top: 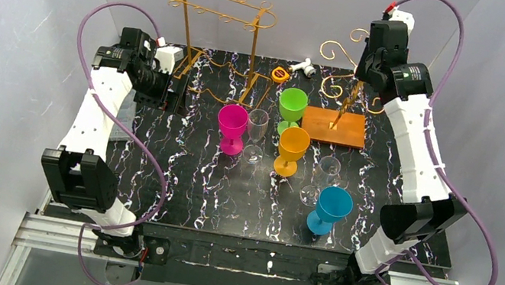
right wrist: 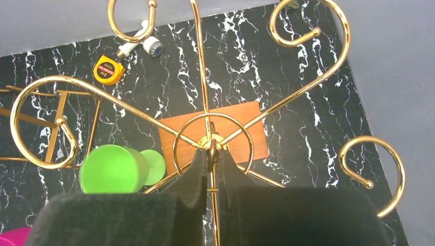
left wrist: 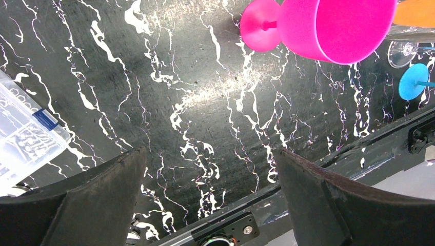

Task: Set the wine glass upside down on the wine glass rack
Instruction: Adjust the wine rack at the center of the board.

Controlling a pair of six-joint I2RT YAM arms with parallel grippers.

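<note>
**Rack steadied, no glass taken up yet**

The right gripper (right wrist: pixel 211 154) is pinched nearly closed on the top hub of the gold scroll-armed rack (right wrist: pixel 209 138), whose curled arms are seen spreading outward around the fingers. Directly below the grip lies the rack's wooden base (right wrist: pixel 259 133). Just beside that base, to the gripper's left, the green wine glass (right wrist: pixel 110 169) is seen upright. Farther from it the orange wine glass (top: pixel 293 148), a clear wine glass (top: pixel 257 129) and the blue wine glass (top: pixel 332 206) are stood on the marbled table (top: pixel 174 176), all untouched.

The left gripper (left wrist: pixel 209 154) is held wide apart and empty above bare table. The pink wine glass (left wrist: pixel 333 28) is found ahead of its fingers, off to one side.

The coloured glasses are judged to be light, stiff plastic with smooth, slippery bowls. Whether the clear ones are real glass cannot be told, so they are best treated as fragile. The stem just under the bowl is judged the best hold, so the foot is left free to be slid onto a scroll once the glass is inverted.
</note>
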